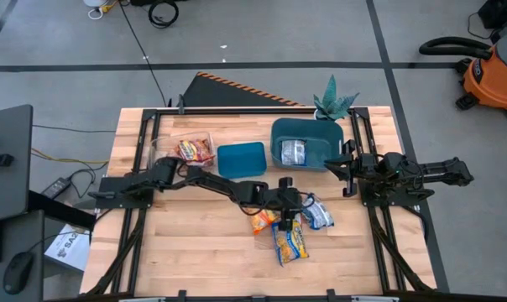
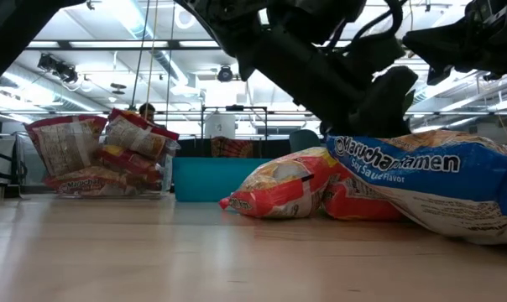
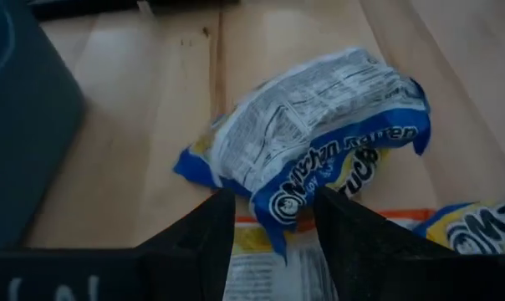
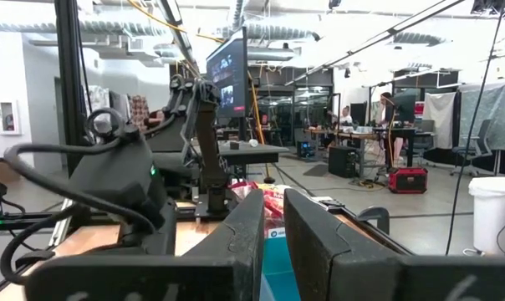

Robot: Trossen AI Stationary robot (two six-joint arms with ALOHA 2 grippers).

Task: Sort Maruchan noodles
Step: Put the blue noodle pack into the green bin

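Note:
A blue-silver Maruchan packet (image 3: 319, 117) lies on the wood, its printed back up. My left gripper (image 3: 278, 226) is low over its blue crimped end, open, one finger on each side. In the high view my left gripper (image 1: 291, 201) reaches to the table's middle, over this blue-silver packet (image 1: 318, 213), an orange packet (image 1: 262, 221) and a blue-yellow packet (image 1: 290, 241). The low view shows the blue packet (image 2: 438, 189) leaning on red-orange packets (image 2: 283, 195). My right gripper (image 1: 347, 171) waits slightly open at the right, beside the teal bin. My left gripper comes at the packet's blue crimped end (image 3: 279, 205) slanting down from the table's left, with a finger (image 3: 215, 230) on either side. Whether the fingers touch it, I cannot tell. The packet rests on the table and on the packets below it.
A teal bin (image 1: 279, 138) at the far right holds a silver packet (image 1: 293, 152). A teal lid or tray (image 1: 241, 159) lies left of it. A clear box (image 1: 165, 144) at the far left holds red packets (image 1: 195, 150). The strip along the table's near edge is bare wood.

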